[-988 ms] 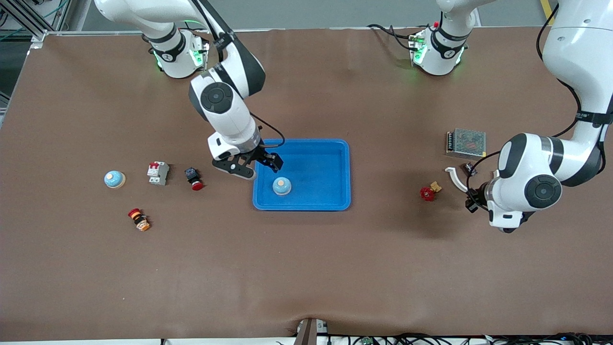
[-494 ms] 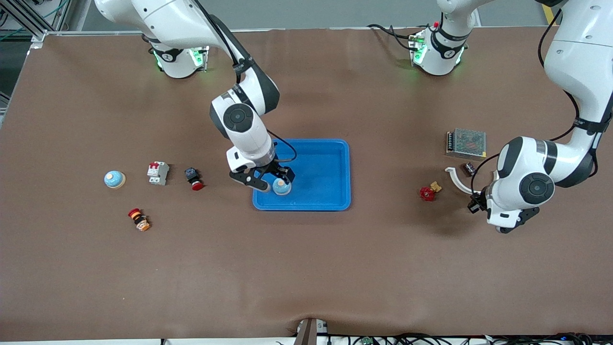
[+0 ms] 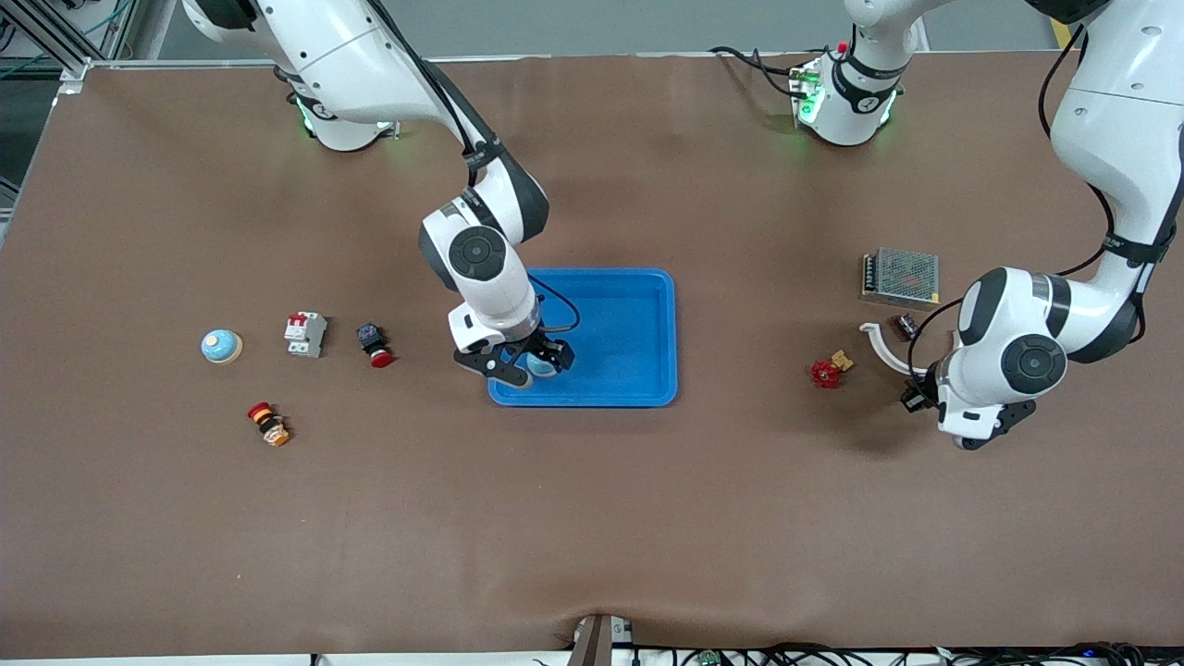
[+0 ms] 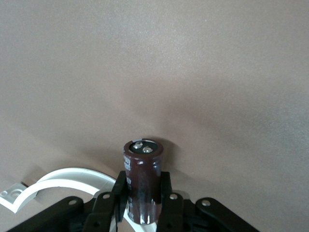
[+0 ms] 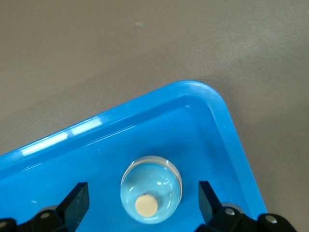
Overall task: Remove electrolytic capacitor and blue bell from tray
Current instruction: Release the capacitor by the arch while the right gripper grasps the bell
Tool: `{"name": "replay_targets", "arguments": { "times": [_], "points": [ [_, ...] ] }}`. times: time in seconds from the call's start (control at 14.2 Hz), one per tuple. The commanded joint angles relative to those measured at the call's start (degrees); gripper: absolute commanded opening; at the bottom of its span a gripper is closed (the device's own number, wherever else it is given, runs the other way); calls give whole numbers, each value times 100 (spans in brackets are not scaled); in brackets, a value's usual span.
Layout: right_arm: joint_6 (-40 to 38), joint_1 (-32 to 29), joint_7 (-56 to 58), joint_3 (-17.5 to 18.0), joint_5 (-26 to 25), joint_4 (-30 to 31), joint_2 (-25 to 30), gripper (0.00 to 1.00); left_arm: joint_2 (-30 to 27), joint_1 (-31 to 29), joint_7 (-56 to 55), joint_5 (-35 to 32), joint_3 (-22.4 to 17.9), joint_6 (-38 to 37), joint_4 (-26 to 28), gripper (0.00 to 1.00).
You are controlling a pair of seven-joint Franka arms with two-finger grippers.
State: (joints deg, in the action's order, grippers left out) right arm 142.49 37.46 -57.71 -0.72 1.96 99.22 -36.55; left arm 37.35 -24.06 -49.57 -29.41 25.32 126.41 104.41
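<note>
You see the right gripper point(image 3: 535, 363) coming down above the blue tray point(image 3: 629, 314), at the corner of the tray that is nearest to the front camera and toward the right arm's end of the table. Its fingers stand wide apart with the blue bell point(image 5: 150, 189) below, between them, one finger on each side and neither pad touching the dome in the right wrist view. The bell sits upright on the tray floor, button up, just beside the rim, and it is centred in the gap. So I judge that the coming move is to go further down around the bell, then close on it and lift it straight; the near rim leaves little room for the outer finger, so watch that it does not catch there.

The tray holds only this bell as far as you can see.

The left gripper point(image 4: 143, 200) is clamped on the electrolytic capacitor point(image 4: 142, 181), a dark brown cylinder. Its long axis runs out along the fingers, terminals at the free end. It is out of the tray, low over the bare mat toward the left arm's end of the table, near a white curved bracket point(image 3: 877, 340). A red valve handle point(image 3: 826, 373) and a metal power supply point(image 3: 900, 276) lie close by
</note>
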Motion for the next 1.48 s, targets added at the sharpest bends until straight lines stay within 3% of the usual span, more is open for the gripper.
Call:
{"name": "replay_targets", "arguments": {
  "times": [0.0,0.07,0.14,0.21,0.78,0.92,1.13,1.41],
  "points": [
    [-55,33,-100,-34,-196,-175,-141,100,43,-64,52,-293,43,77,1,9],
    [-46,42,-100,-34,-205,-183,-211,100,61,-64,52,-293,43,77,-43,28],
    [-54,42,-83,-34,-205,-183,-221,100,61,-47,44,-293,43,68,-69,53],
    [-54,51,-74,-25,-205,-175,-221,100,53,-20,26,-293,43,59,-78,100],
    [-19,147,-74,-25,-310,-183,-379,100,-316,-20,-1,84,122,-152,-289,100],
    [-19,147,-74,-25,-337,-192,-397,100,-395,-29,17,181,340,-597,-551,100],
    [-19,147,-65,-25,-354,-192,-405,100,-404,-55,52,190,797,-1853,-1385,100],
    [-19,165,-56,-25,-460,-192,-432,100,-413,-55,350,199,1114,-2717,-2081,100]
  ]
}}
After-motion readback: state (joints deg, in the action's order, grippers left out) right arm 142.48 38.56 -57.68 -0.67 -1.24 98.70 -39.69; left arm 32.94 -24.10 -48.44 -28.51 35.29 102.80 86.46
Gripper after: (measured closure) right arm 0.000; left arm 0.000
